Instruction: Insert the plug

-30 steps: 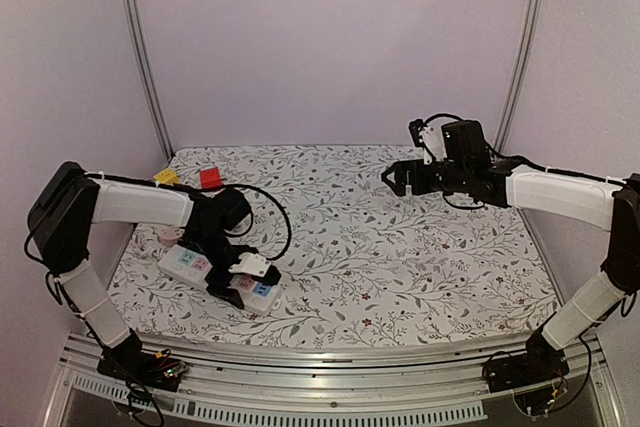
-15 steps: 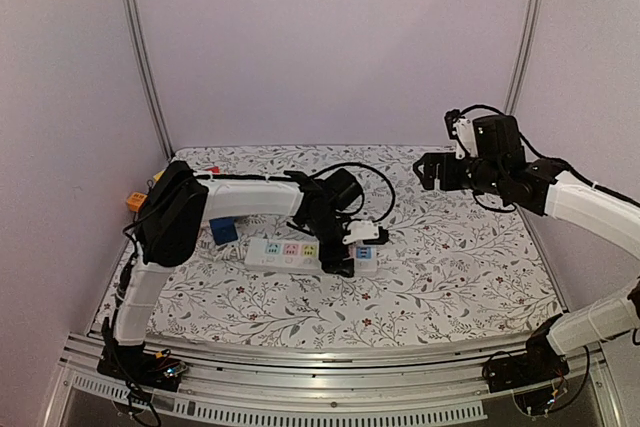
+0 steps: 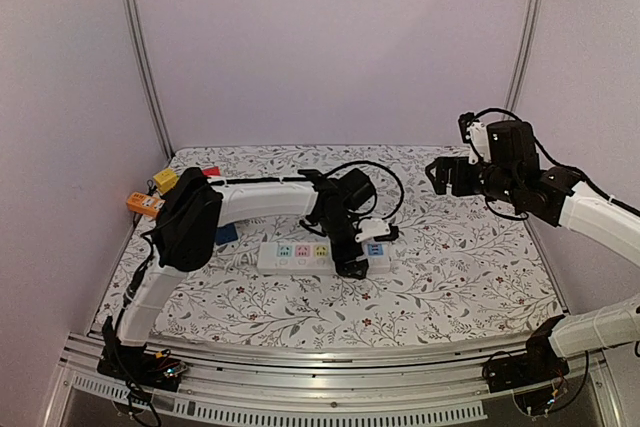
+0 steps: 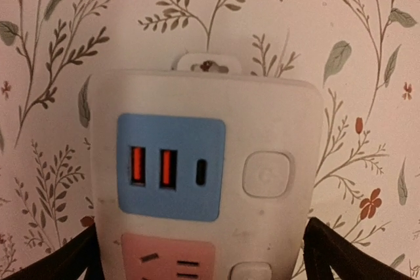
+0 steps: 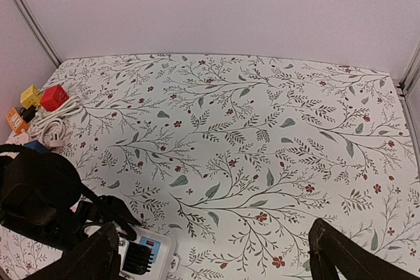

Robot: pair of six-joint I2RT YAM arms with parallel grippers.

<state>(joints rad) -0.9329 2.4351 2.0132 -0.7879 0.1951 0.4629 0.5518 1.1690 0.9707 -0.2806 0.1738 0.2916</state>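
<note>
**Current state.** The power strip (image 3: pixel 300 254) lies at the middle of the table (image 3: pixel 460 277), slightly toward the near edge. Its long axis runs parallel to that edge and its sockets face up.

The left gripper (image 3: pixel 352 255) straddles the strip's right end. The left wrist view shows one finger (image 4: pixel 52 260) beside each long side, with the jaws open across the strip's width.

The right gripper (image 3: pixel 438 175) hangs above the far right part of the table. Its jaws are wide and hold nothing.

**Location of the plug.** No plug is held. The red plug (image 5: pixel 54 96) and yellow plug (image 5: pixel 29 94) sit in the far left corner beside a coiled white cable (image 5: pixel 49 122). A blue plug (image 3: pixel 226 234) lies near the strip's left end.

**Governing relation.** All plugs lie to the left of the strip, at the opposite end from the open left jaws. The left arm is nearer to them and also empty. The free right gripper is well apart, across the whole table. A pickup probably requires either the left jaws to move off the strip or the right arm to make a long reach.
</note>
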